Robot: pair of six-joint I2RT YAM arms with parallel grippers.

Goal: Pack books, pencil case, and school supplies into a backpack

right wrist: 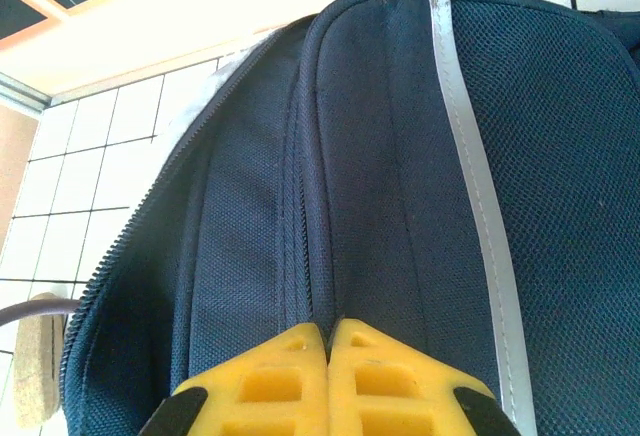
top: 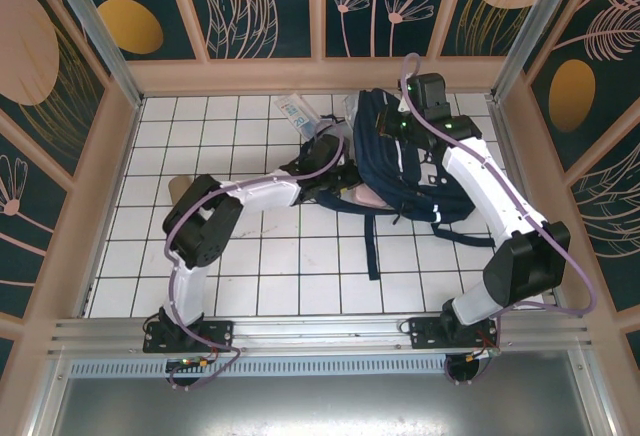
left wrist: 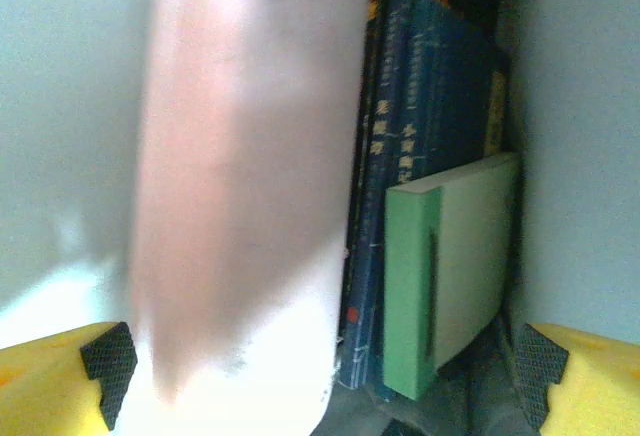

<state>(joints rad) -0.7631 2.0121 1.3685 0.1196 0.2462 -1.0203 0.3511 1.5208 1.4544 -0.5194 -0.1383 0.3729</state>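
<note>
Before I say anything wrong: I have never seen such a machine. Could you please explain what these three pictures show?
These are two white robot arms, the left arm and the right arm, bolted at the near edge of a white tiled table. One picture looks down from above. The other two come from small cameras on each wrist, so the yellow fingers at their bottom edge are that arm's own claw.

The right claw is shut, apparently pinching the fabric of a large navy-blue fabric backpack. The left claw is open and holds nothing. In front of it are a blurred pink object, dark blue books and a pale green notepad. A clear plastic packet lies on the table beyond.
</note>
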